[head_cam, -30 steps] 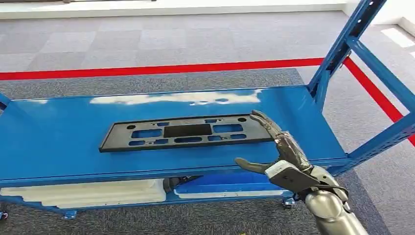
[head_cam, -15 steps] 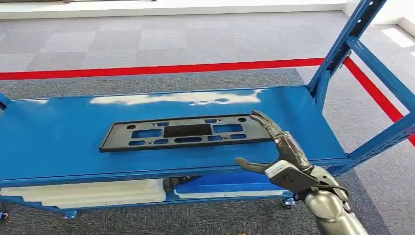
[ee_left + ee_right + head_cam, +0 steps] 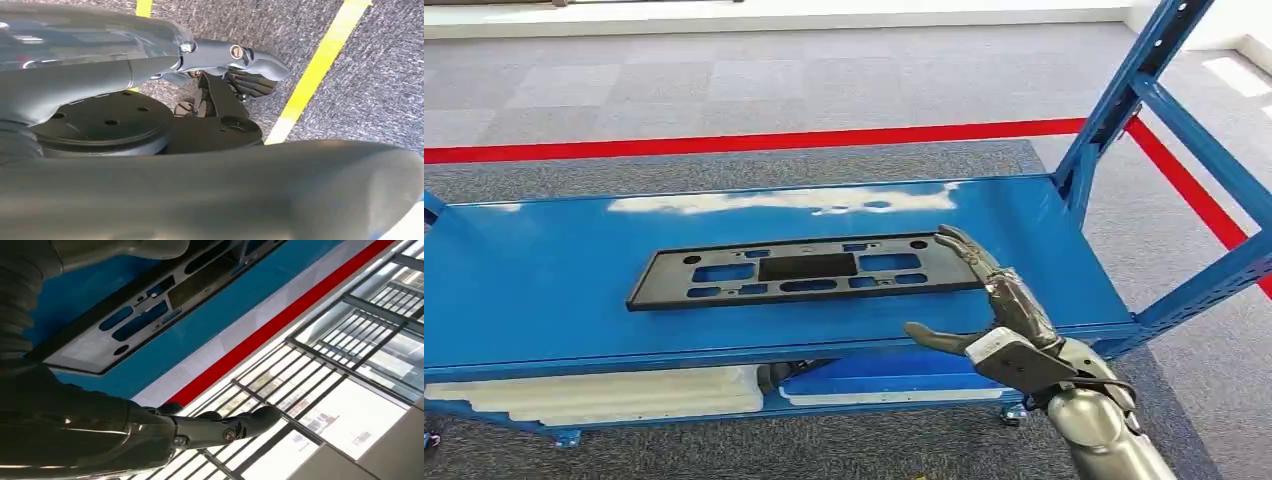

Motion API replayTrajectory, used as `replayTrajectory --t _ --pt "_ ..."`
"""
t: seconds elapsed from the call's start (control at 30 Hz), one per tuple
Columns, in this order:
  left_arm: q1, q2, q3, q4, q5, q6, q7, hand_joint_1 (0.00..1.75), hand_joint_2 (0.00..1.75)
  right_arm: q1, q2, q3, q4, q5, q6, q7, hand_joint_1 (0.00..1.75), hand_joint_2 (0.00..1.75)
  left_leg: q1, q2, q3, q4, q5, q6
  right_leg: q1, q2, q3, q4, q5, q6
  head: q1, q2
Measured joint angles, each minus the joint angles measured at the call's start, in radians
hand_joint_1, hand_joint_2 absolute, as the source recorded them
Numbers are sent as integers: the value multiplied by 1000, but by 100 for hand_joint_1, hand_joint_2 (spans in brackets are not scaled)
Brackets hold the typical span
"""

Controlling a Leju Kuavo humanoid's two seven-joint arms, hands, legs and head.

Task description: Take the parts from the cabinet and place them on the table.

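A: Start at the fingers; what are they doing?

B: The right hand (image 3: 999,315) has its fingers (image 3: 969,252) stretched out flat and close together, the thumb (image 3: 932,337) splayed off to the side; it holds nothing; the fingertips lie over the right end of the black plate (image 3: 809,268), though I cannot tell whether they press on it or hover just above.

A: And the other hand?

B: The left hand (image 3: 235,70) hangs over grey carpet beside a yellow line (image 3: 315,75); whether its fingers are spread or curled, I cannot tell.

A: How many parts are there?

B: One; a single long, flat black plate with several slots cut through it and a solid dark rectangle in the middle; it lies flat near the middle of the top shelf (image 3: 544,260), its long side running along the shelf.

A: And the shelf itself?

B: One blue metal rack; two levels in view, the glossy top shelf and a lower one (image 3: 884,375) beneath its front edge; on the lower one sits one white slab (image 3: 614,395), with something dark just beside it, too hidden to name.

A: Farther out?

B: Two slanted blue posts (image 3: 1124,90) at the right end; grey carpet tiles (image 3: 724,80) all round; one red stripe (image 3: 754,142) across the floor behind the rack.
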Motion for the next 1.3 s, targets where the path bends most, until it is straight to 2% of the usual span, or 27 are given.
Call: replayTrajectory --t 1.3 --pt "0 0 0 0 0 0 0 0 0 0 0 0 0 0 0 0 0 175 0 0 0 0 0 0 0 0 0 0 0 0 0 0"
